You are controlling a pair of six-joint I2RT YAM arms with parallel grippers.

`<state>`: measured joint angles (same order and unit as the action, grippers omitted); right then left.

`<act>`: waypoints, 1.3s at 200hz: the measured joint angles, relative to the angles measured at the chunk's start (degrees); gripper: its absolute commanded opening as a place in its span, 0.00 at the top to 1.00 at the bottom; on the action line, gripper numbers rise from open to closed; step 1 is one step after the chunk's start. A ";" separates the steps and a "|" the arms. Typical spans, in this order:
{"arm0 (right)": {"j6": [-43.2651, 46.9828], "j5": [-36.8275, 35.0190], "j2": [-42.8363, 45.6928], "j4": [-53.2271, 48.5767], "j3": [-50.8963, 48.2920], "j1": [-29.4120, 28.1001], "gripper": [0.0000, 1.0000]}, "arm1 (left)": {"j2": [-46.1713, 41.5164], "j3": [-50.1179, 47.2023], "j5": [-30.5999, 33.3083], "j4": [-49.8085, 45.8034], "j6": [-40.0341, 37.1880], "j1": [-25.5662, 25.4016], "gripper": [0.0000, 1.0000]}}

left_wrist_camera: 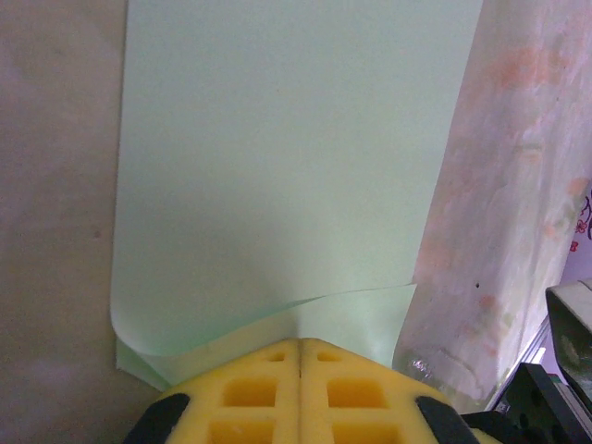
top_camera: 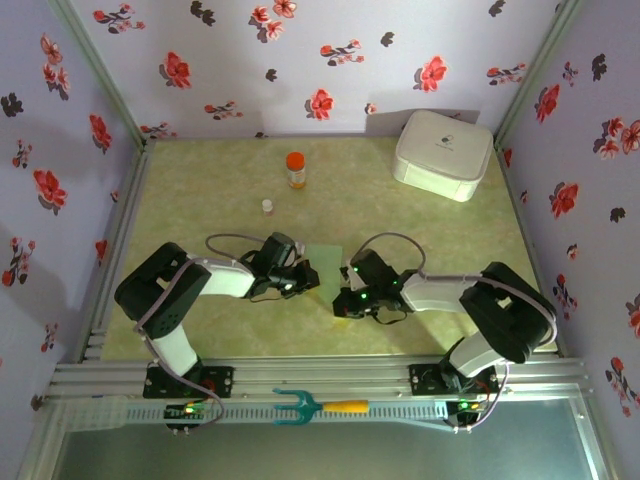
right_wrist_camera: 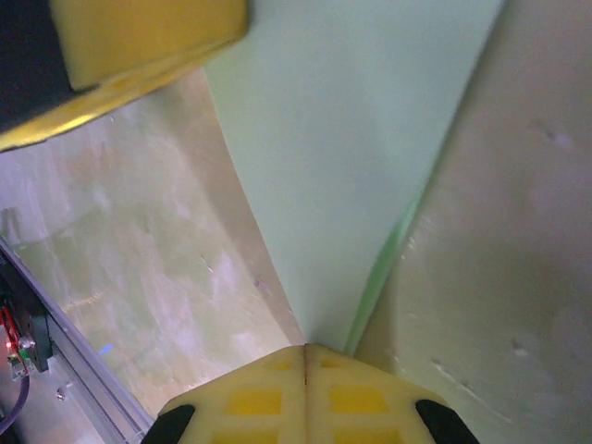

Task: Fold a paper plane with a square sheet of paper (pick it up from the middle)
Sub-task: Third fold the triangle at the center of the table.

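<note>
Near the middle of the yellowish-green table [top_camera: 200, 200], between the two wrists: the square sheet of paper [top_camera: 322, 258], pale mint green, partly hidden from above by the arms. Gripped at two places.

On the left side, the left gripper [top_camera: 308, 280], closed, with yellow pads pressed together and no gap, pinching the near edge of the sheet. In the left wrist view, the same gripper [left_wrist_camera: 301, 356] at the bottom and the paper [left_wrist_camera: 296, 166] stretching away from it, smooth and without creases in the far part. Close to the pads, the edge lifted and curled, with the near-left corner rolled over.

On the right side, the right gripper [top_camera: 345, 298], closed too. In the right wrist view, pads [right_wrist_camera: 250, 398] meeting at one line, with the paper [right_wrist_camera: 351, 139] narrowing down to a point right at the fingertips and pinched there. Along one side of this point, a thin darker green edge, raised off the table.

Far right corner: a white rounded box [top_camera: 443, 153]. Far middle: an orange-capped bottle [top_camera: 295, 170] standing upright, and a small vial [top_camera: 267, 207] just in front of it, both well apart from the sheet. On the metal rail by the arm bases: a teal fork-shaped tool [top_camera: 315, 406] with yellow handle, lying flat.
</note>
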<state>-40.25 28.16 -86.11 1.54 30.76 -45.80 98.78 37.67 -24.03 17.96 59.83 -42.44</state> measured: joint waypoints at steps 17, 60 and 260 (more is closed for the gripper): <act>-0.52 -0.85 2.05 -1.73 -0.76 0.00 0.99 | 0.00 0.00 0.00 0.02 0.00 0.00 1.00; -0.31 -2.67 8.83 -7.61 1.18 0.17 0.98 | -0.15 -0.24 1.09 0.55 0.94 -0.07 1.00; -1.97 -2.03 -11.04 -1.53 12.22 3.91 1.00 | -1.97 -2.05 8.46 2.60 5.81 -2.58 1.00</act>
<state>-42.22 26.13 -97.14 0.01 42.98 -41.89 96.82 35.62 -15.57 20.56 65.65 -45.01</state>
